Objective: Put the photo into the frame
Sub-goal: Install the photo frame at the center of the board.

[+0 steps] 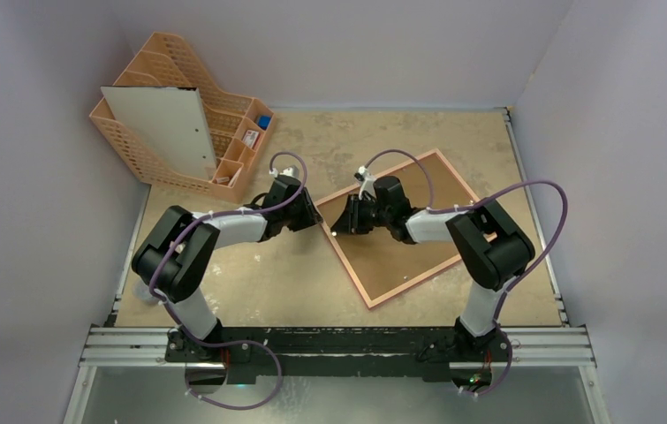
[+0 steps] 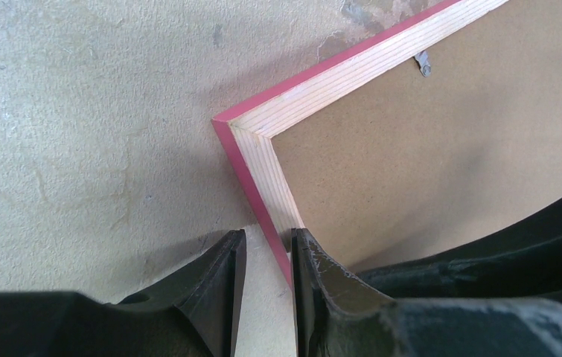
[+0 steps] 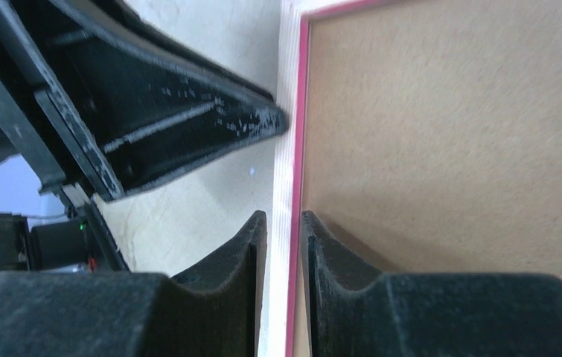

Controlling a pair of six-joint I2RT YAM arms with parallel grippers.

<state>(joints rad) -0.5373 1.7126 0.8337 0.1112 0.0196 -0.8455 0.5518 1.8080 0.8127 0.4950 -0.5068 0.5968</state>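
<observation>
My left pincer (image 2: pixel 268 245) is narrow and closed on a rail of the frame (image 2: pixel 322 82) just short of its corner, with one finger outside and one over the backing board (image 2: pixel 449 149). My right pincer (image 3: pixel 283 223) straddles a rail near the same corner, also narrow. I cannot tell whether its pads press.

The frame lies pale reverse up, turned diamond-wise, at 3 o'clock from the centre of the surface (image 1: pixel 250 283). Both pincers meet at its 9 o'clock corner.

- **Hidden:** The board fills the opening, so whatever lies beneath is hidden. My right arm covers the 3 o'clock corner.
- **Unclear:** A small grey tab (image 2: pixel 423 63) on the rail is too blurred to identify.
- **Surface:** Mottled beige and scuffed.
- **Far side:** At 10 o'clock an orange organiser (image 1: pixel 232 115) holds a white panel (image 1: pixel 166 128). What sits in its small compartments is indistinct.
- **Room:** Plain pale walls (image 1: pixel 356 44) close three sides.
</observation>
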